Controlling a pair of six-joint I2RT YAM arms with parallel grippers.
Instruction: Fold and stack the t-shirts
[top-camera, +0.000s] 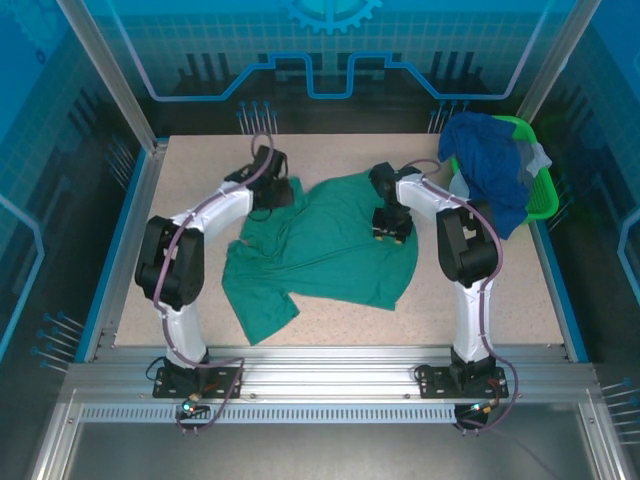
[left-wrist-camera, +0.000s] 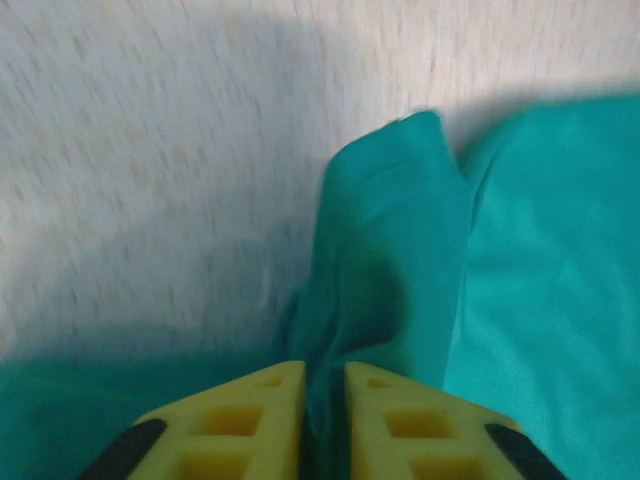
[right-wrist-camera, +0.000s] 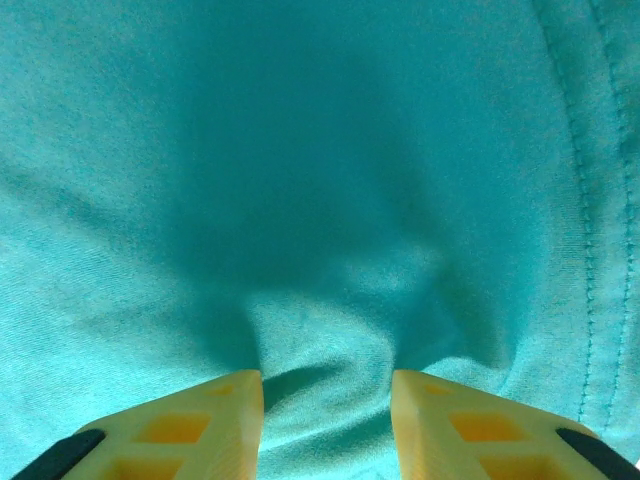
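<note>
A teal-green t-shirt (top-camera: 330, 255) lies crumpled in the middle of the table, one sleeve folded toward the near left. My left gripper (top-camera: 272, 192) is at the shirt's far left corner. In the left wrist view it (left-wrist-camera: 323, 368) is shut on a raised fold of the teal-green t-shirt (left-wrist-camera: 400, 250), the cloth pinched in the narrow gap. My right gripper (top-camera: 391, 232) rests on the shirt's right half. In the right wrist view its jaws (right-wrist-camera: 327, 375) stand apart, tips pressed into the cloth (right-wrist-camera: 320, 180), with a loose pucker between them. A royal blue t-shirt (top-camera: 490, 165) is heaped over the basket.
A bright green plastic basket (top-camera: 541, 196) stands at the back right corner, with a pale grey garment (top-camera: 536, 156) under the blue one. Bare speckled tabletop (top-camera: 190, 170) surrounds the teal shirt. Metal frame posts and rails border the table.
</note>
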